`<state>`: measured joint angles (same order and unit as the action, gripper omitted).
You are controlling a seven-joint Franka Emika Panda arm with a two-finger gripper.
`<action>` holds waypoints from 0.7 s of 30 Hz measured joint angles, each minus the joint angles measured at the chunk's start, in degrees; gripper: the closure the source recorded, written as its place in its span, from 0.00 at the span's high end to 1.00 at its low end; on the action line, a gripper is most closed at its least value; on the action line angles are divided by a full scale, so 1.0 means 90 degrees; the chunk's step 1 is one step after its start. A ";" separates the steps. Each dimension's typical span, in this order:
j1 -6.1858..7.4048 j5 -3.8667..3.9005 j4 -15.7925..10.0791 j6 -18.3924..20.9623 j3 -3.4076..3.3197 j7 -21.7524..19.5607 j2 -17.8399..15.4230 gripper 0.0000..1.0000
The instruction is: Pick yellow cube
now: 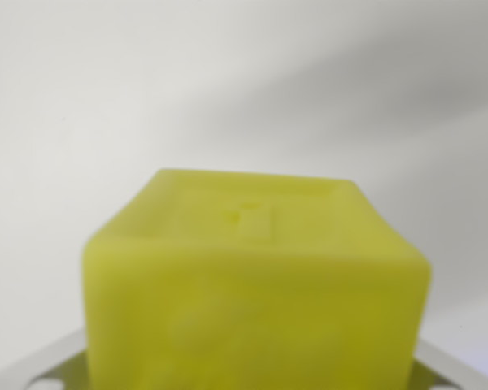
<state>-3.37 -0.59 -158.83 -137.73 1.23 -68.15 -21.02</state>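
Note:
The yellow cube (256, 292) fills the lower middle of the wrist view, very close and blurred, with a small raised mark on its top face. Light grey parts of my gripper (248, 378) show at the bottom corners. One finger (41, 366) meets the cube's lower side on the wrist view's left, the other finger (455, 367) on the wrist view's right. The cube sits between them, and the gripper looks shut on it. The cube's underside and the fingertips are hidden below the frame.
Behind the cube lies a plain white surface (146, 97). A soft grey shadow band (374, 106) crosses its upper right.

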 joint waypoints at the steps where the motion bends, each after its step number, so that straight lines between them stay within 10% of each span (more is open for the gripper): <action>1: 0.0000 -0.0001 0.0016 0.0056 0.0000 0.0001 -0.0038 0.00; 21: -0.0006 -0.0006 0.0317 0.0875 0.0000 0.0007 -0.0559 0.00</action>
<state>-3.42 -0.64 -155.97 -129.85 1.23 -68.08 -26.05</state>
